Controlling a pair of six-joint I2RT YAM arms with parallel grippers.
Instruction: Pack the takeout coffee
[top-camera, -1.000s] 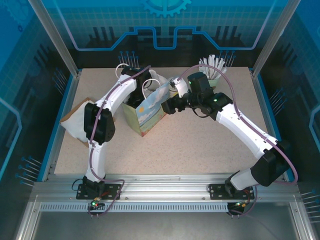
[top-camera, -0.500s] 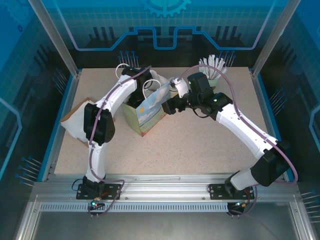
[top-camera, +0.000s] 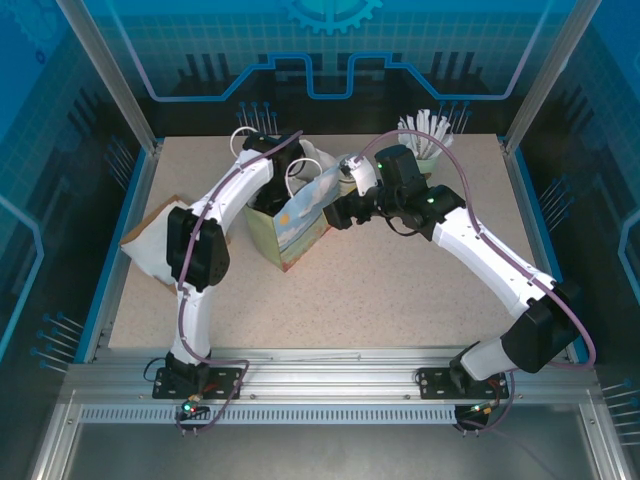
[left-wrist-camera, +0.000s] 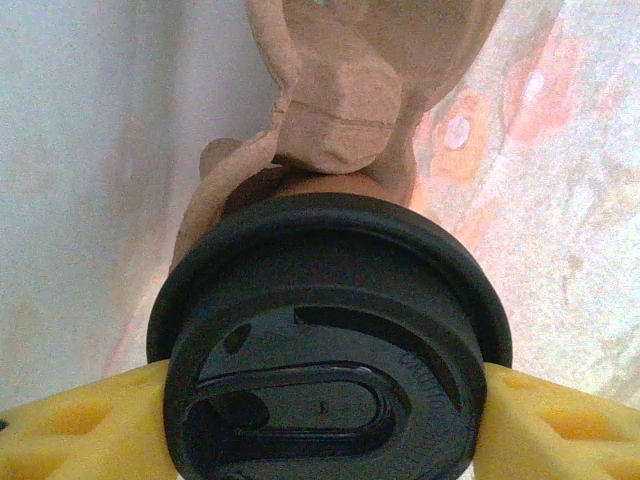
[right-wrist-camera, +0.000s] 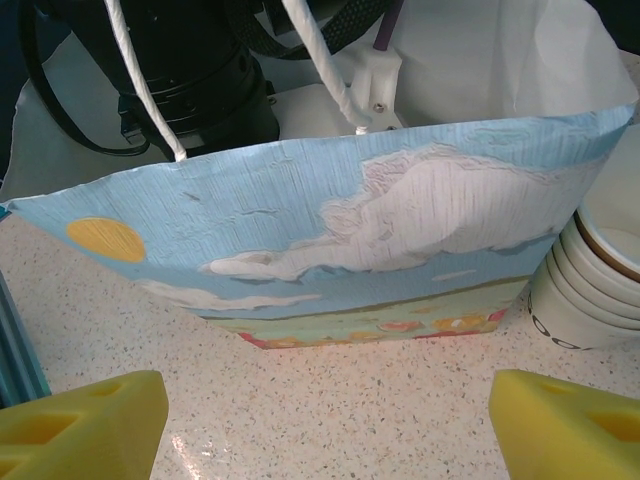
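The left claw (left-wrist-camera: 320, 425) straddles the black lid of the takeout coffee (left-wrist-camera: 330, 300), yellow fingers (left-wrist-camera: 70, 430) on either side. I cannot tell whether they are pressing it. The inner walls of the paper bag (top-camera: 300, 228) rise around the claw, so the cup looks nearly packed, with release and pulling out left. The right claw (right-wrist-camera: 320, 420), jaws apart, faces the bag's painted side, with white cups (right-wrist-camera: 590, 270) to its right.

From my remote station I count one printed paper bag (right-wrist-camera: 380, 250), one lidded takeout coffee (left-wrist-camera: 330, 350) and one stack of white cups (right-wrist-camera: 590, 270). The stack shows at least four rims.
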